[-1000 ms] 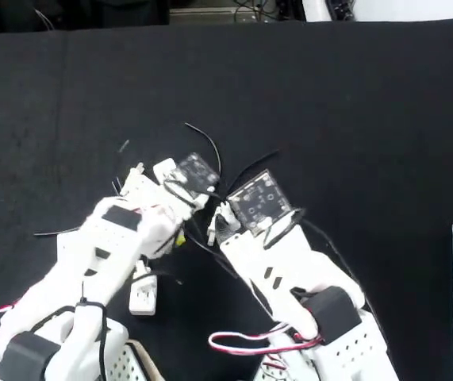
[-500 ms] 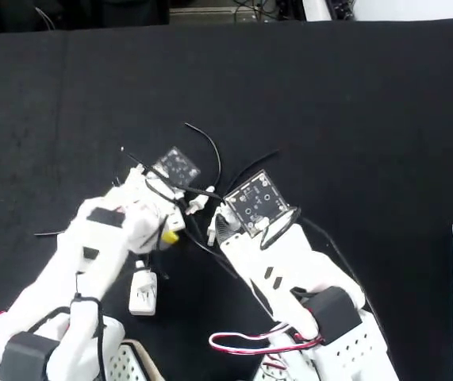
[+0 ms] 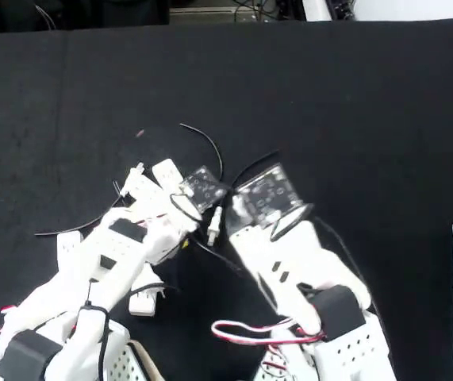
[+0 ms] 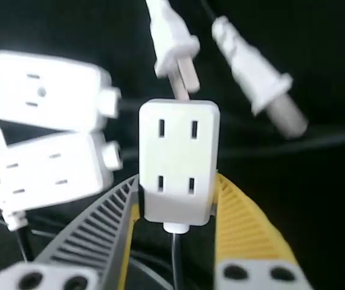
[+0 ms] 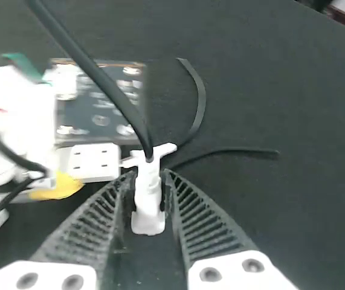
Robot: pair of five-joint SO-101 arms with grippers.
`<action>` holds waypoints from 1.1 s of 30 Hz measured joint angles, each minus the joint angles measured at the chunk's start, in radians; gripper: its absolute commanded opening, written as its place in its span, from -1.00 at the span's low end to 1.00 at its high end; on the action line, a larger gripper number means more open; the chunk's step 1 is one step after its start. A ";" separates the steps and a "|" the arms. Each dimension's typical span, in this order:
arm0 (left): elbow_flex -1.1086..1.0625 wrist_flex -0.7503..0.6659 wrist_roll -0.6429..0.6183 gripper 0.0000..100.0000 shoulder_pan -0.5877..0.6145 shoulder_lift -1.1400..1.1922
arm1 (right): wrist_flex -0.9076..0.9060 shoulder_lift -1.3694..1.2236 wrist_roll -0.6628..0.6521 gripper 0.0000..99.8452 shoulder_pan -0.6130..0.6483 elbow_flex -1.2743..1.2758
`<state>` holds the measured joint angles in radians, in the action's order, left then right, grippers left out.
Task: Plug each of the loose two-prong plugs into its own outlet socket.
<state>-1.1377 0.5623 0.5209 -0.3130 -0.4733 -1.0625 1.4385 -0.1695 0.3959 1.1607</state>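
On the black worktop (image 3: 353,103) the left arm (image 3: 107,254) and the right arm (image 3: 297,262) lean in toward each other, their wrists nearly meeting at the middle. The left gripper (image 4: 175,187) has its fingers, one grey and one yellow, closed on the sides of a white outlet block (image 4: 177,163); its face with two pairs of slots is turned to the wrist camera and a black cord leaves its lower end. Just above that block hangs a white two-prong plug (image 4: 173,45), prongs aimed at the block's end and right beside it, though whether they touch cannot be told. A second white plug (image 4: 251,69) lies near it on a slant. Beside the held block are two more white outlet blocks (image 4: 48,90), one above the other, the lower block (image 4: 54,166) close to the grey finger. The right gripper (image 5: 148,178) has its ribbed fingers clamped on a white gripped plug (image 5: 147,205), from which a black cable (image 5: 87,66) runs up and away. Another outlet block, the loose block (image 3: 143,298), lies on the worktop under the left arm.
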 measured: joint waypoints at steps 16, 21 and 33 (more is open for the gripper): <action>0.170 0.002 -0.129 -0.92 -0.147 0.002 | 0.046 0.000 0.002 -0.98 -0.270 -0.014; 0.170 0.100 -0.129 -0.93 -0.219 0.002 | 0.046 0.000 0.000 -0.98 -0.272 -0.014; 0.193 0.361 -0.109 -0.92 0.003 0.002 | 0.046 0.000 0.000 -0.98 -0.219 -0.014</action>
<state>-0.9444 0.9229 0.4120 -0.3099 -0.4718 -1.0165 1.4385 -0.1695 0.1765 1.1469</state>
